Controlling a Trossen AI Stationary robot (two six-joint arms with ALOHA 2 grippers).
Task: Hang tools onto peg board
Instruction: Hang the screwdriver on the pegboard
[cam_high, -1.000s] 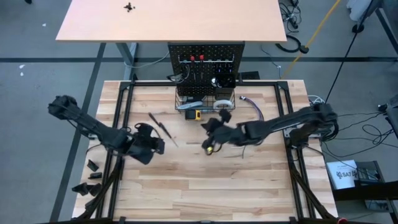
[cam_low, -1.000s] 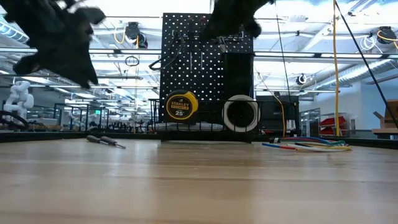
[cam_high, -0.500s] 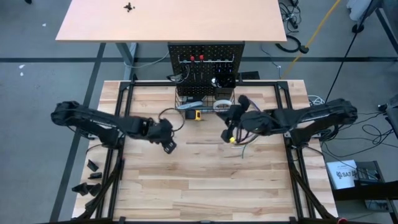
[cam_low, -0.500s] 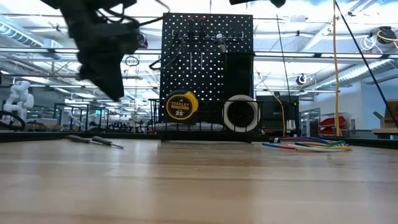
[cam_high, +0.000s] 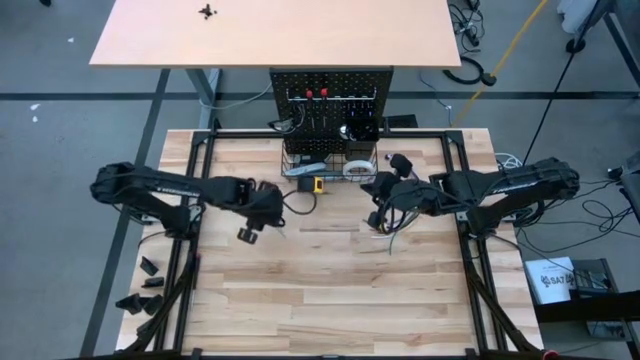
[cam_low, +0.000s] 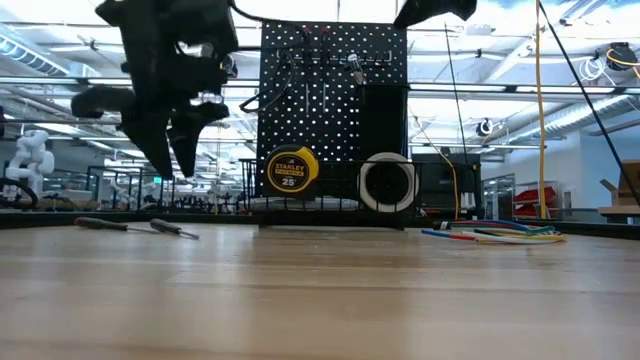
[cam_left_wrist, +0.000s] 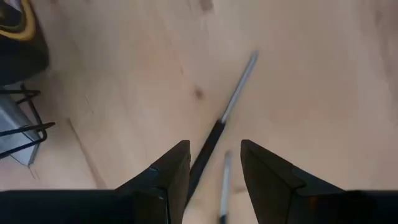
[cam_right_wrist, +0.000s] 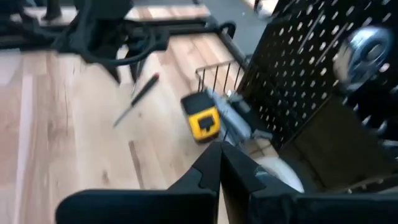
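Left gripper (cam_left_wrist: 214, 171) poised with fingers parted a narrow gap, empty, over two screwdrivers (cam_left_wrist: 219, 132) lying on the wooden table (cam_high: 330, 290) out in front of the peg board (cam_high: 330, 95). Right gripper (cam_right_wrist: 221, 163) pinched fully closed, empty, near the board's wire basket (cam_right_wrist: 217, 71), close to the yellow tape measure (cam_right_wrist: 202, 121) and white tape roll (cam_low: 387, 182) at its foot. Coloured wires (cam_low: 495, 233) off beside the board.

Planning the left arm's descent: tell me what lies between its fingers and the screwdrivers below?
Nothing. The left wrist view shows the left gripper open directly over the screwdrivers on the table, with only air between.
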